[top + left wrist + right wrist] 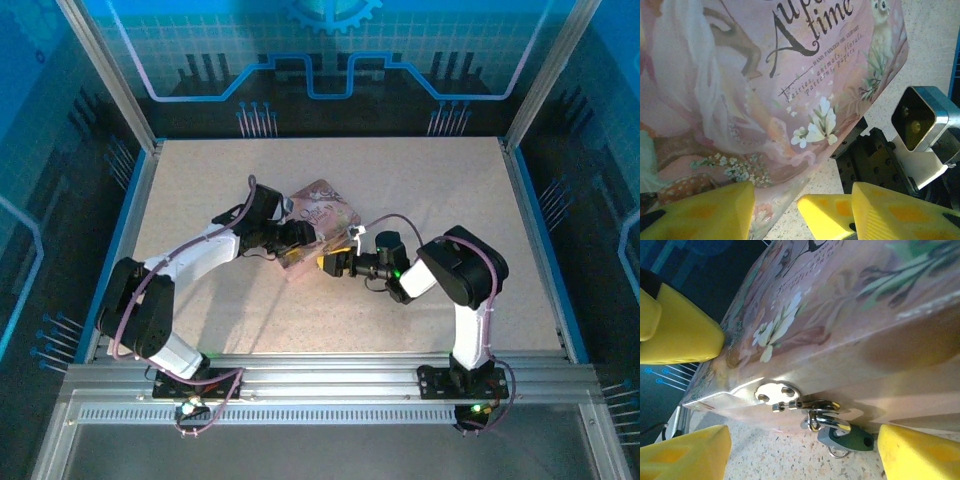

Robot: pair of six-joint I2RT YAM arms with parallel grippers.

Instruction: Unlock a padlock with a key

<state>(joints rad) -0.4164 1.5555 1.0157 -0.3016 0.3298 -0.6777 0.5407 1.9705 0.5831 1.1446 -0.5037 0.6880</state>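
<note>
Right arm [462,268] bent inward, right fingers [920,455] wide, padlock [844,438] between (left fingers [700,212]: half open).

One pink box [322,215], one padlock [832,434], two arms [200,250] [460,270], two pincers [298,238] [328,263].

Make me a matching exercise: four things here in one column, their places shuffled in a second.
1. pink illustrated box
2. round silver clasp plate
3. small dark-bodied padlock
4. right gripper

A. hangs under the clasp
B. lies on the speckled table
C. riveted to the box's side
D. open, straddling the padlock

Pairs: 1-B; 2-C; 3-A; 4-D
</note>
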